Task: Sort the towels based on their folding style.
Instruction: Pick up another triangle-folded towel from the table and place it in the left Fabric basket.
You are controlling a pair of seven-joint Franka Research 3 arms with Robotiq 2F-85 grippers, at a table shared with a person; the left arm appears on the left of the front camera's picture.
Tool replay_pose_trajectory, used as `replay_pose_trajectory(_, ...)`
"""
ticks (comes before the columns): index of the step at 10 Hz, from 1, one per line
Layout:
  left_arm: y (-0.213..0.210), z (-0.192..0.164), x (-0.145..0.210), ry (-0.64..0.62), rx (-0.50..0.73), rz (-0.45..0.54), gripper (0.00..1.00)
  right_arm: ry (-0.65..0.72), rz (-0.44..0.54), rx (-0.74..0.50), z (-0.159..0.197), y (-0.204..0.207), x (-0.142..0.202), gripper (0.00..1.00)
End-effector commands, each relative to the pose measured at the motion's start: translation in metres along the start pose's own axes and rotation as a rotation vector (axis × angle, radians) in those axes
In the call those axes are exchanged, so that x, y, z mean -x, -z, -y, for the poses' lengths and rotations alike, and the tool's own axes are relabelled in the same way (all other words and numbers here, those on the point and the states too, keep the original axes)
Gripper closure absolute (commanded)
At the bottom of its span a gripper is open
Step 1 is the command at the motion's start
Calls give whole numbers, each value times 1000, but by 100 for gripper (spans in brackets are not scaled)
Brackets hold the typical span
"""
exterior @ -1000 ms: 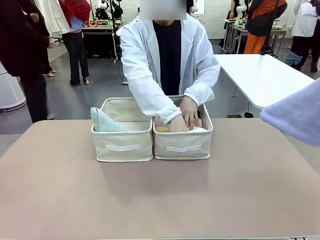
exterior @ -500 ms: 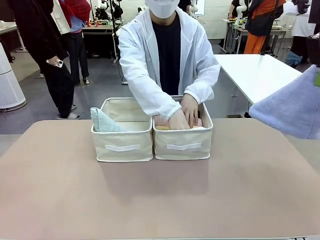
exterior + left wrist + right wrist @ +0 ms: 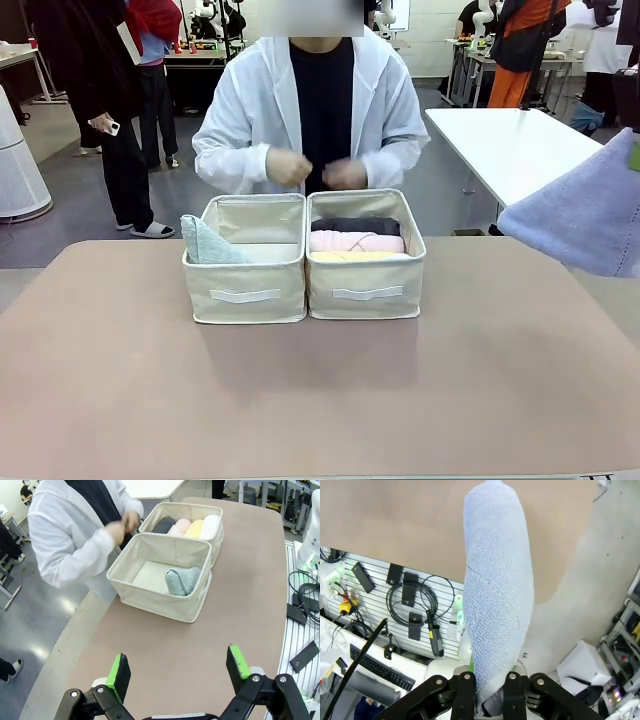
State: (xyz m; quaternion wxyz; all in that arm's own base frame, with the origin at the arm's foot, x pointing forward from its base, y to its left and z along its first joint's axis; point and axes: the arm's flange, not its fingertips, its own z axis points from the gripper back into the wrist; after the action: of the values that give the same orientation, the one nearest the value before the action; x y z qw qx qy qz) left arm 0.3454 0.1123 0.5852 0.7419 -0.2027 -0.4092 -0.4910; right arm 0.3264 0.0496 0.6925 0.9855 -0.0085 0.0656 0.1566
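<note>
Left gripper (image 3: 178, 667): I see it in its own wrist view, above the table (image 3: 165, 640). Its jaws stand wide apart and nothing is between the green pads (image 3: 119, 671).
Right gripper (image 3: 487, 682): its two fingers are pressed onto the lower end of the periwinkle-blue towel (image 3: 497, 590), so it is holding this towel.
Blue towel's place: I see it as a cone-like fold in the air at the right edge of the front view, well apart from both bins. In the right wrist view it rises from the fingers, with the table's edge behind it.
Left bin (image 3: 245, 285): cream fabric, at the far edge of the table. It stands side by side with the right bin (image 3: 365, 285), and their walls touch.
Pale mint towel (image 3: 208, 243): it is inside the left bin, at the left corner on my side, and its tip shows above the rim.
Rolls in the right bin: I count four, lying side by side and touching. The dark grey roll (image 3: 355, 226) is nearest to the person, then the pink roll (image 3: 350, 242), then the yellow roll (image 3: 350, 257), and the white roll (image 3: 211, 525) is nearest to my side.
Person's hands (image 3: 288, 166): both are raised before the chest, close to each other, behind the bins. They touch no bin and no towel.
</note>
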Motion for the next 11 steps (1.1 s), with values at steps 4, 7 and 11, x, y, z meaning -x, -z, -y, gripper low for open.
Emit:
replay_pose_trajectory(4,1,1,0,3,3,7,0,-360,133,174,-92,-51,-121,82)
replay_pose_trajectory(7,1,1,0,3,3,7,0,-572,152,279,-176,-75,-237,82)
replay_pose_trajectory(11,1,1,0,3,3,7,0,-865,121,307,-253,-50,-343,82)
